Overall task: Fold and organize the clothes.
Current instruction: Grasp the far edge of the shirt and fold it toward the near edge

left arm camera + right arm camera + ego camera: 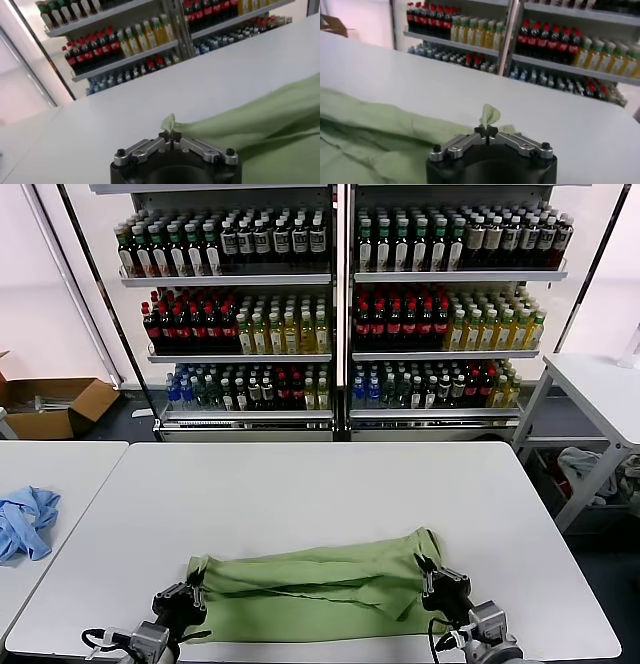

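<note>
Got both grippers, left gripper and right gripper, fingers pinching the floppy green polo shirt by its end corners, so I'd guess it sags on the desk.

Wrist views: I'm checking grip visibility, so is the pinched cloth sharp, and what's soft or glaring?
Left wrist view: the light green cotton polo shirt tip in the left gripper is sharp, the bottle shelves soft. Right wrist view: the tip in the right gripper is crisp, the white table evenly lit, without harsh glare.
</note>
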